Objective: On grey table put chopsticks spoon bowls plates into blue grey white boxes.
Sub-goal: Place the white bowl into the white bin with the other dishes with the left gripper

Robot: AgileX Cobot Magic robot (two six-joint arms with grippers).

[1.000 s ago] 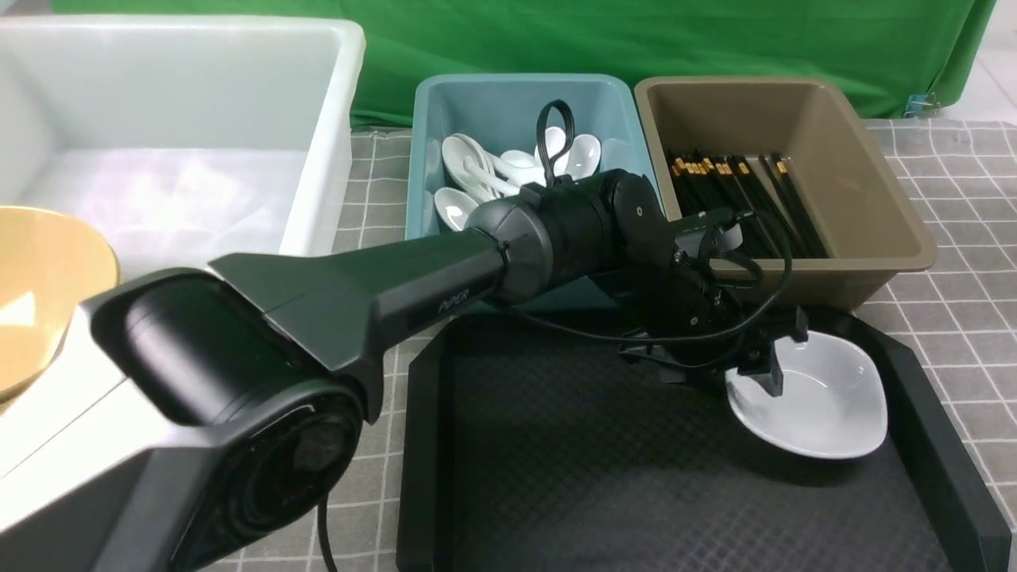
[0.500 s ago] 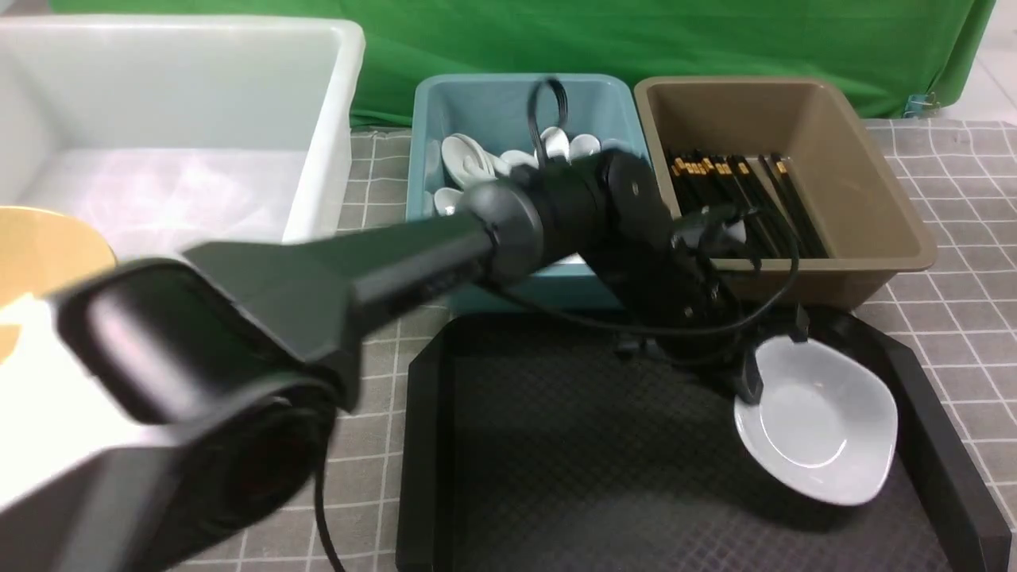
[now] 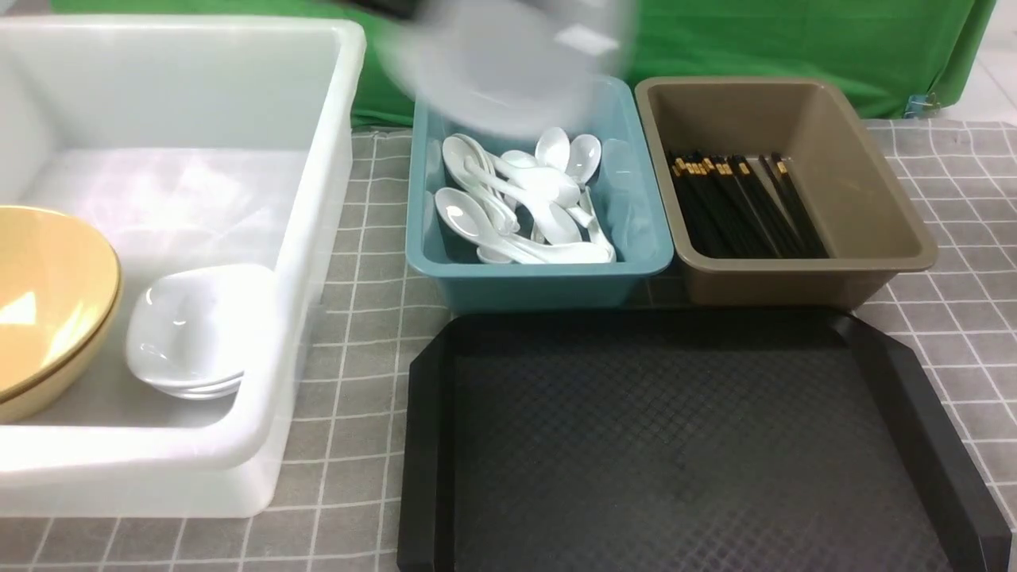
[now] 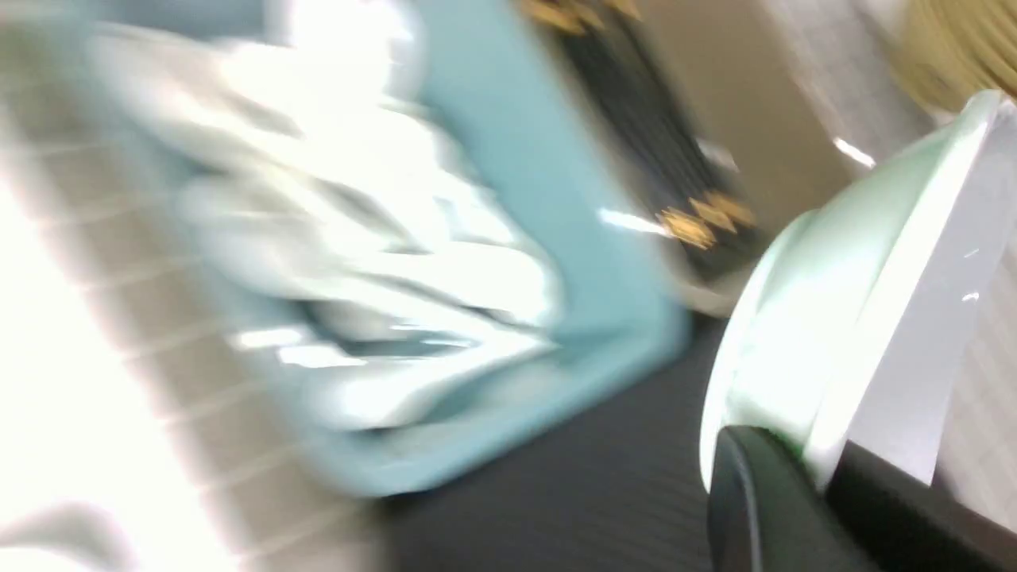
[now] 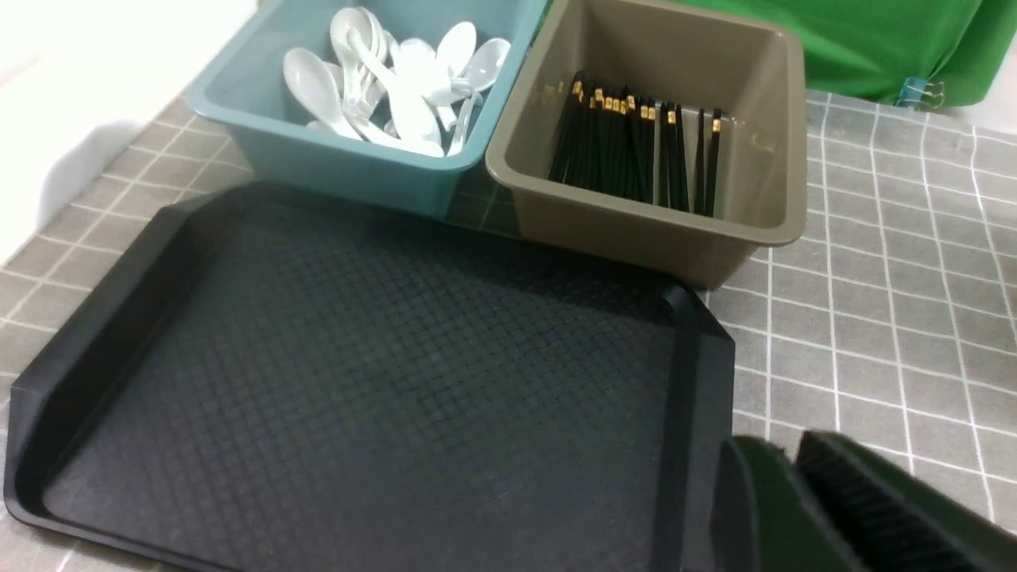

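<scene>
My left gripper [image 4: 798,454] is shut on the rim of a white plate [image 4: 834,302]. In the front view that plate [image 3: 500,71] is a blur in the air above the back of the blue box [image 3: 540,274], which holds several white spoons [image 3: 516,199]. Black chopsticks [image 3: 739,206] lie in the grey box [image 3: 874,199]. The white box [image 3: 318,199] holds a yellow bowl [image 3: 48,294] and a stack of white plates [image 3: 191,334]. My right gripper [image 5: 775,441] is shut and holds nothing, high over the grey table [image 5: 874,278] by the tray's corner.
The black tray [image 3: 421,445] lies in front of the blue and grey boxes with nothing on it. A green cloth [image 3: 794,32] hangs behind the boxes.
My left gripper shut on the white plate on the black tray, lifted it and swung it up and left over the blue box. The left arm has left the front view.
</scene>
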